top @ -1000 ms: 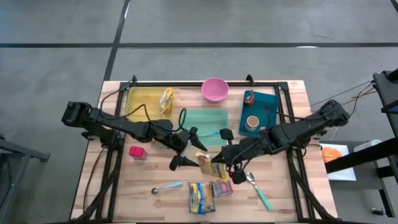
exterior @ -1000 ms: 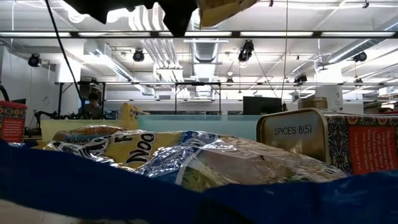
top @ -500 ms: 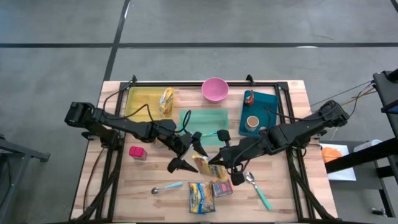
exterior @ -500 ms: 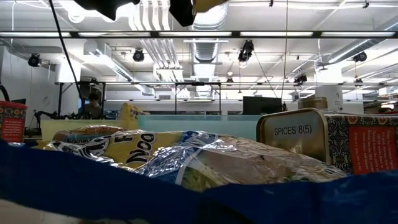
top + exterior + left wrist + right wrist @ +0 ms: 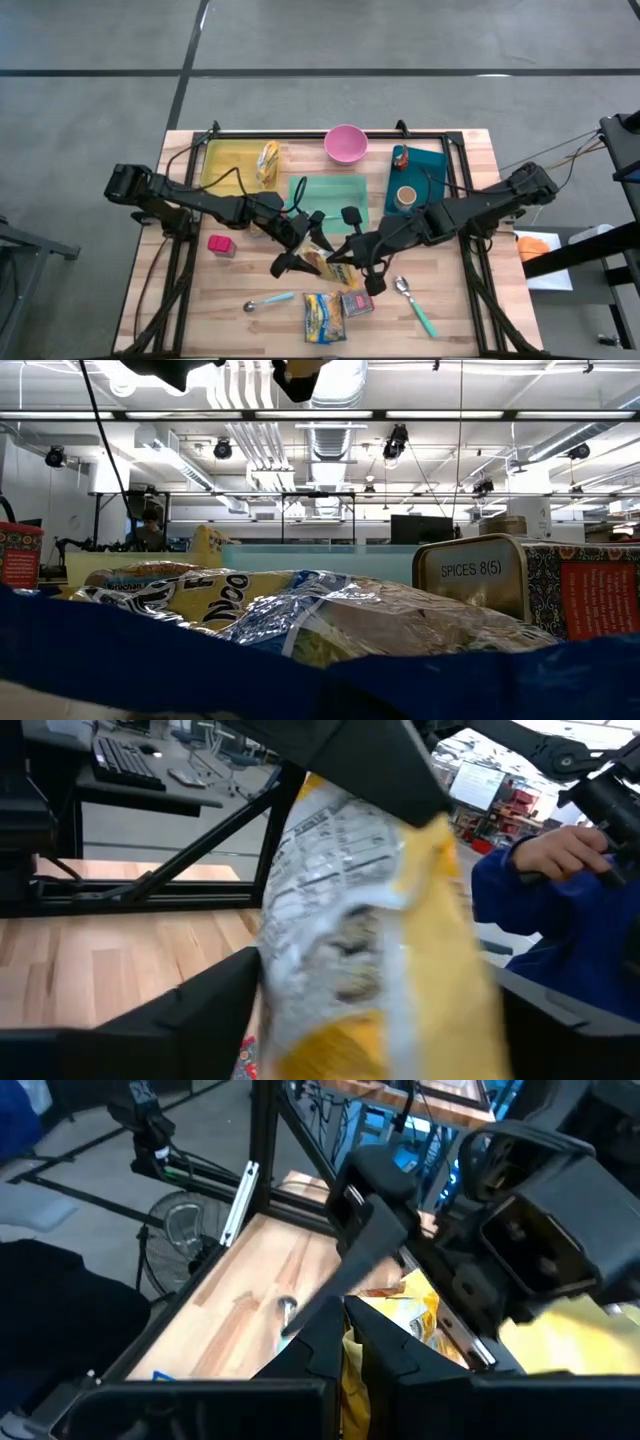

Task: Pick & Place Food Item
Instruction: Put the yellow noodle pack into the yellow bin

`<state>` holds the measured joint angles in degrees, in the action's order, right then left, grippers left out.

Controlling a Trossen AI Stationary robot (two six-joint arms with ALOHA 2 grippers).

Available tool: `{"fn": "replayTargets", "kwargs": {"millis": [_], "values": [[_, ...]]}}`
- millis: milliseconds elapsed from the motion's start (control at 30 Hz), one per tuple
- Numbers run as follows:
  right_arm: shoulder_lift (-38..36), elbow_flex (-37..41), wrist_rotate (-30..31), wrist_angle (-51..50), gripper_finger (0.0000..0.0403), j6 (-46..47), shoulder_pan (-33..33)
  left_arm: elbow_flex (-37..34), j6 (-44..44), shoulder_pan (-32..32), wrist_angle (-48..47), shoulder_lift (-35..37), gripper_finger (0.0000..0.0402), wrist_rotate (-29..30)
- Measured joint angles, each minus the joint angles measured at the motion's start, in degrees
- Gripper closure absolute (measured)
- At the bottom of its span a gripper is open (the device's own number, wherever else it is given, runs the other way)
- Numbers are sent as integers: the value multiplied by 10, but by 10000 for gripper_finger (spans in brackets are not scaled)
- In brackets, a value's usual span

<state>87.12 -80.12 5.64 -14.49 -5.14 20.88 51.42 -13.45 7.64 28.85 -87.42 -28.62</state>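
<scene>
Midair, the yellow packet (image 5: pixel 322 262) hangs pinched in the right tool (image 5: pixel 338 262).

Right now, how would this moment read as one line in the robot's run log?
stage: mid-air handover | right gripper: shut on yellow snack packet | left gripper: open around the packet | green tray: beyond

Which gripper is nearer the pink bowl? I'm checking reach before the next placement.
Right, narrowly. The left gripper sits below and left of the pink bowl; the right gripper, shut on the yellow packet, sits about as far down the table, almost straight below the bowl.
</scene>
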Motion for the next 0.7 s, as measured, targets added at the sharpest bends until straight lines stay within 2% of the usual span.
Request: {"fn": "replayTargets", "kwargs": {"millis": [333, 700], "values": [[8, 0, -14, 6, 395, -4, -8, 0, 0, 0, -11, 0, 287, -30], [7, 0, -16, 2, 395, 8, -8, 0, -6, -1, -21, 1, 288, -40]]}}
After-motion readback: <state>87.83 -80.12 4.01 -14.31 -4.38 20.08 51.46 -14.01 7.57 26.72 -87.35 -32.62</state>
